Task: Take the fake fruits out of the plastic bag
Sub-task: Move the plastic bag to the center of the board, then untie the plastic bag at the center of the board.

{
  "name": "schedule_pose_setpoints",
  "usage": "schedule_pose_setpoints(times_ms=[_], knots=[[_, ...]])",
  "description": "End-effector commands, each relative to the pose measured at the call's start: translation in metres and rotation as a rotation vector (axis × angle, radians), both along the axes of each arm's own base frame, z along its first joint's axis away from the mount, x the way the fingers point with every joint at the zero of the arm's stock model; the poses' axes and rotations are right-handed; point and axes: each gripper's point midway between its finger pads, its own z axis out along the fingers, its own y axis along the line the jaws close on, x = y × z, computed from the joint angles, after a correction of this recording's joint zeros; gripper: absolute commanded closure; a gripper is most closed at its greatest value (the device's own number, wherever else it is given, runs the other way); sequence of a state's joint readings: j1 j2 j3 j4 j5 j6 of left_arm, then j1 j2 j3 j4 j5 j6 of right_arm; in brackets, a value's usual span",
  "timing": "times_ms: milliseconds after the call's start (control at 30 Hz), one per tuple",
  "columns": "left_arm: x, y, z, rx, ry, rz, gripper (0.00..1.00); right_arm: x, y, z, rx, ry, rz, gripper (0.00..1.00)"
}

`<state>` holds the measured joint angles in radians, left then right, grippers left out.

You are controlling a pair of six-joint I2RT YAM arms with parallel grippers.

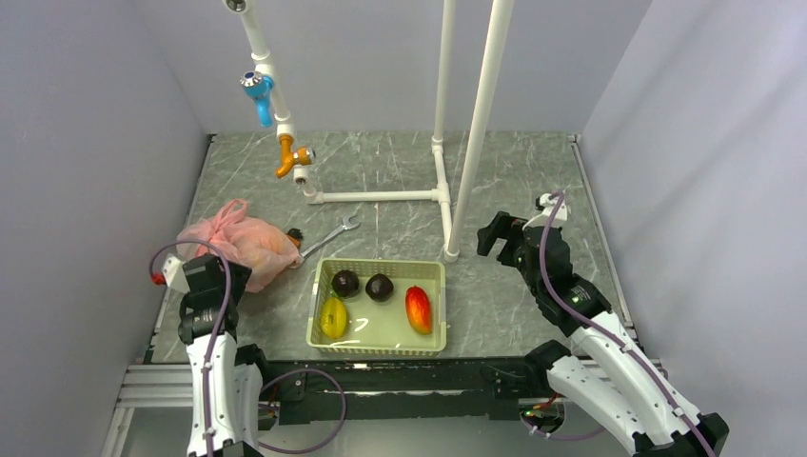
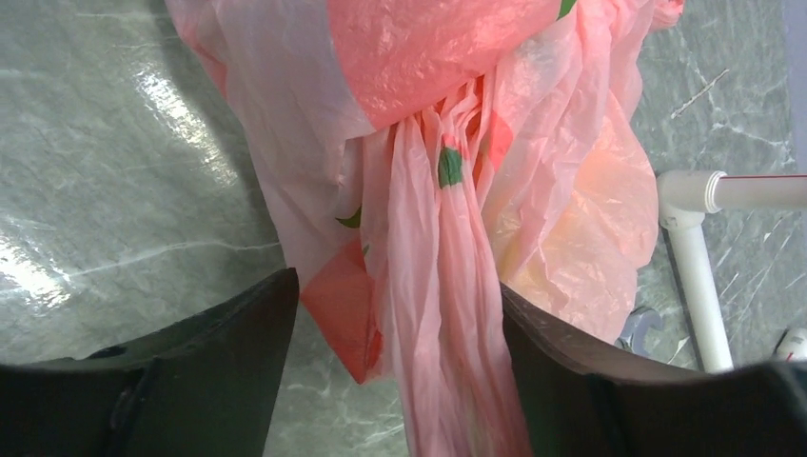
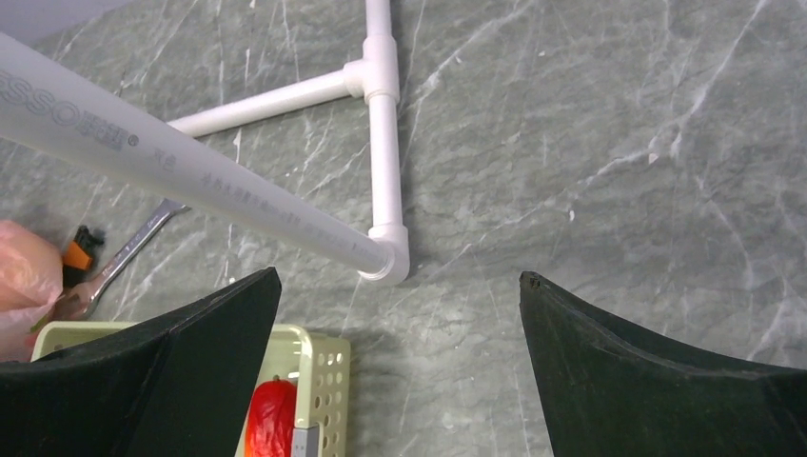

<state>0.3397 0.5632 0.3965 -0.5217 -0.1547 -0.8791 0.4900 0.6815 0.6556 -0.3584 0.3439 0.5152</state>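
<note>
Black fingers point(image 2: 190, 381) of the left claw point(image 2: 395, 314) fill the bottom of the left wrist view, spread, nothing pinched. The pink plastic bag point(image 2: 428, 57) lies just ahead, its gathered neck running back between them, against the right-hand finger. I note green patches printed on the film and cannot tell what they show. Right wrist: the right claw point(image 3: 400, 314) is likewise spread above the marbled table point(image 3: 590, 143), white pipe foot point(image 3: 385, 259) just ahead, basket point(image 3: 324, 371) corner by its left finger. Top view: bag at the left claw's tip; a yellow oval fruit point(image 1: 333, 316) lies in the basket, between the claws.
</note>
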Motion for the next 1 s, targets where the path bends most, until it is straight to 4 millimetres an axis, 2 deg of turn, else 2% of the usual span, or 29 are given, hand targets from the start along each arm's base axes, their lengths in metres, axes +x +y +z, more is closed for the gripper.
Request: schedule_pose_setpoints(times_ms=[0,67,267,433,567,700,733,833,967], knots=[[0.001,0.003,0.024,0.074,-0.031,-0.045,0.23,-0.009,0.009,0.002,0.040,0.038,0.044,0.00],[0.000,0.005,0.037,0.123,-0.047,-0.067,0.18,-0.012,0.014,-0.004,0.042,0.070,0.074,0.00],[-0.004,0.006,0.077,0.267,-0.125,-0.141,0.13,-0.026,0.038,-0.014,0.074,0.140,0.220,0.00],[0.003,0.004,0.117,0.429,-0.204,-0.245,0.14,-0.037,0.052,-0.018,0.095,0.182,0.314,0.00],[0.019,0.007,0.146,0.549,-0.234,-0.323,0.14,-0.053,0.071,-0.018,0.151,0.191,0.436,0.00],[0.040,0.021,0.155,0.601,-0.159,-0.357,0.13,-0.068,0.090,-0.014,0.206,0.181,0.545,0.00],[0.047,0.025,0.151,0.600,-0.116,-0.375,0.13,-0.072,0.093,-0.010,0.213,0.170,0.566,0.00],[0.058,0.040,0.152,0.603,-0.020,-0.356,0.14,-0.089,0.107,0.008,0.228,0.104,0.666,0.00],[0.069,0.058,0.142,0.625,0.046,-0.315,0.17,-0.108,0.132,0.030,0.242,0.050,0.843,0.00]])
